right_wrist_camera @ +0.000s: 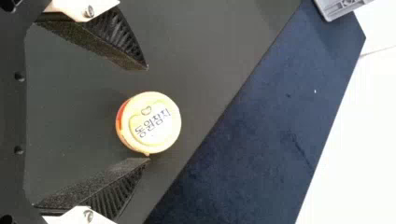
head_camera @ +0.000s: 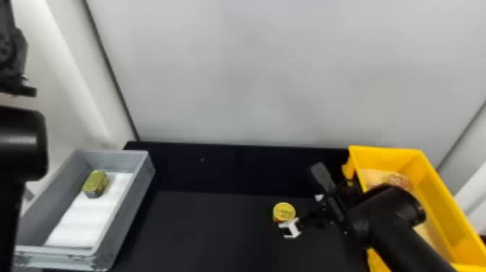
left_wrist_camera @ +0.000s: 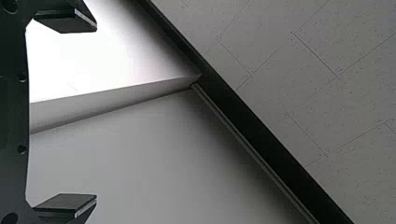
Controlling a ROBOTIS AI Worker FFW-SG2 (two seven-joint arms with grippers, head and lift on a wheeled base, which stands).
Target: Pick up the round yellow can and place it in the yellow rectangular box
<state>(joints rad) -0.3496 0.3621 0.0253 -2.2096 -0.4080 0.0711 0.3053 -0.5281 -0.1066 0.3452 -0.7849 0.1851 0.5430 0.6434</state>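
- The round yellow can (head_camera: 284, 211) is being supported by the dark surface (head_camera: 202, 231), between the grey box (head_camera: 124, 209) and the yellow rectangular box (head_camera: 444, 206), nearer the latter.
- The right gripper (head_camera: 305, 214) is being held low at the can, on the side toward the yellow rectangular box; its jaws are being held wide apart, and nothing is being grasped.
- In the right wrist view, the can's lid is being faced by the camera; one tip is being seen just beside the can's edge, the other farther off.
- The left gripper (head_camera: 14, 77) is being held raised at the far left, its jaws spread and empty.
- In the grey box, an olive-coloured block (head_camera: 96, 182) is being held on a white lining (head_camera: 81, 224).
- In the yellow rectangular box, a reddish item (head_camera: 400, 180) is being partly hidden by the right arm (head_camera: 401, 235).
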